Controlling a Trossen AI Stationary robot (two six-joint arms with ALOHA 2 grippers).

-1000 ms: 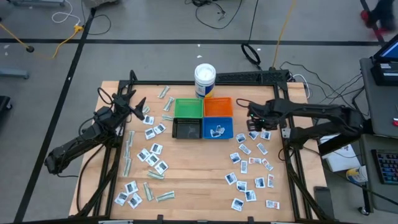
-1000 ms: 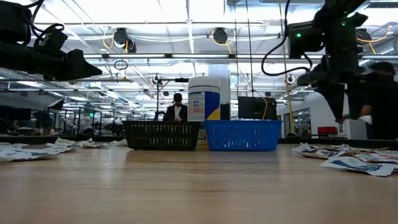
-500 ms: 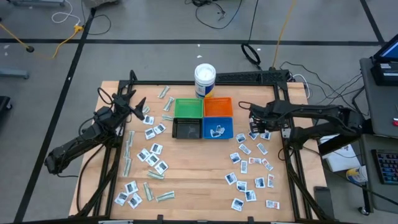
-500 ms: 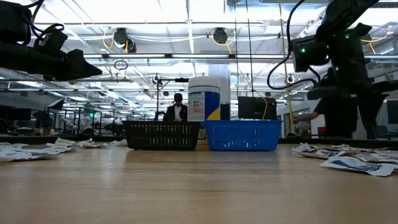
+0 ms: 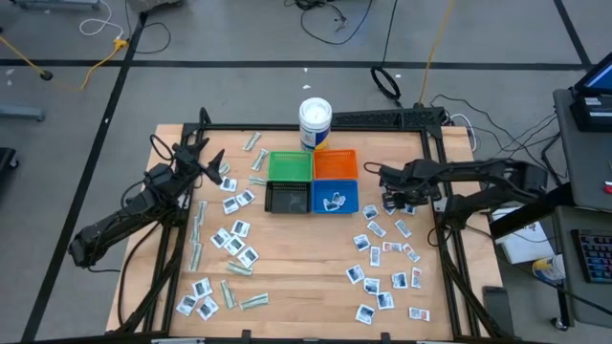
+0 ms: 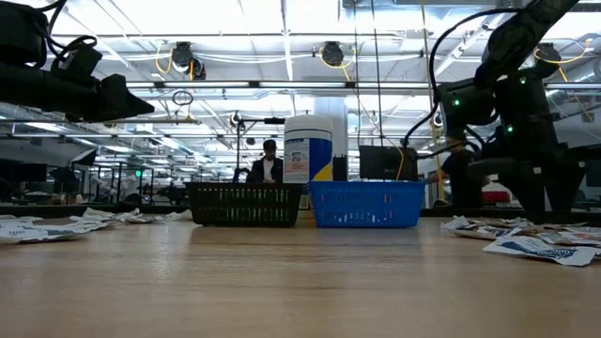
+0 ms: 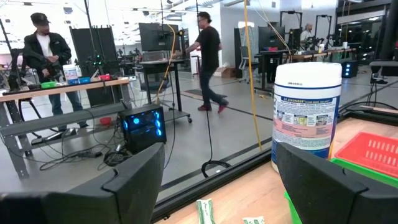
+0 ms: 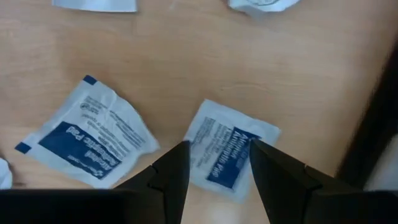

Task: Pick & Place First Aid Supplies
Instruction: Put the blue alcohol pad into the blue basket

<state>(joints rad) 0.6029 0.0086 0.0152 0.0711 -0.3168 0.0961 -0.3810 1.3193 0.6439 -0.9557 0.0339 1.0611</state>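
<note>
Right tool (image 8: 213, 163) lowered over sachets on the bench (image 5: 296, 258).
Two sachets are seen under it; one (image 8: 225, 151) is straddled by parted, empty fingers.

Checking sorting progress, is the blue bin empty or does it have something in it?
Not empty: the blue bin shows white packets on its floor in the high view.

Right dark six-joint arm reaches in from the desk's right edge, wrist pitched down, two-finger right gripper (image 8: 214, 165) low over the desk, fingers parted, holding nothing. Left dark arm raised at desk's left side, left gripper (image 7: 217, 177) open, empty
</note>
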